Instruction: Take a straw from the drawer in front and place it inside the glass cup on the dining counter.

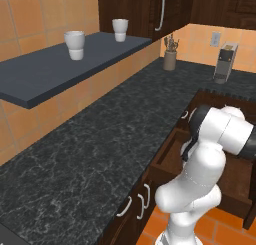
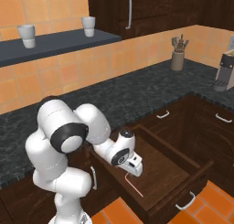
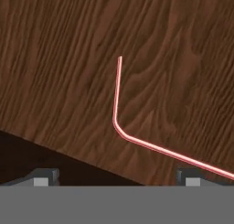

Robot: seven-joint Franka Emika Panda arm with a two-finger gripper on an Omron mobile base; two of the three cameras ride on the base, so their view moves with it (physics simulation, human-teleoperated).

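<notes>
- The black speckled granite counter (image 2: 137, 93) runs along the orange tiled wall and turns a corner at the far end.
- A dark grey wall shelf (image 1: 55, 69) hangs over the counter; two white ribbed cups stand on it, one (image 1: 75, 44) near its middle and the other (image 1: 120, 29) at its far end.
- Dark cupboard doors with a pale vertical handle (image 1: 161, 9) rise beyond the far end of the shelf.
- The drawer (image 2: 176, 173) stands pulled out from under the counter's front edge, its plain wood floor bare to see and its slim pale handle (image 2: 186, 203) on the front panel.
- The white arm (image 2: 68, 145) bends down over the open drawer, at the drawer's near left side in the right base view.
- The gripper (image 3: 116, 175) hangs above the drawer floor with its jaws spread wide apart and nothing between them; the two dark fingertips (image 3: 45, 175) sit far apart at the bottom of the hand view.
- A jar of utensils (image 2: 178, 57) stands on the counter near the far corner, and a small grey appliance stands farther along past the corner.
- The straw (image 3: 137, 136), thin, red-pink and bent at an elbow, lies flat on the drawer floor just below the gripper, toward the drawer's front left corner; its longer leg runs toward the right fingertip in the hand view, without touching it that I can tell.
</notes>
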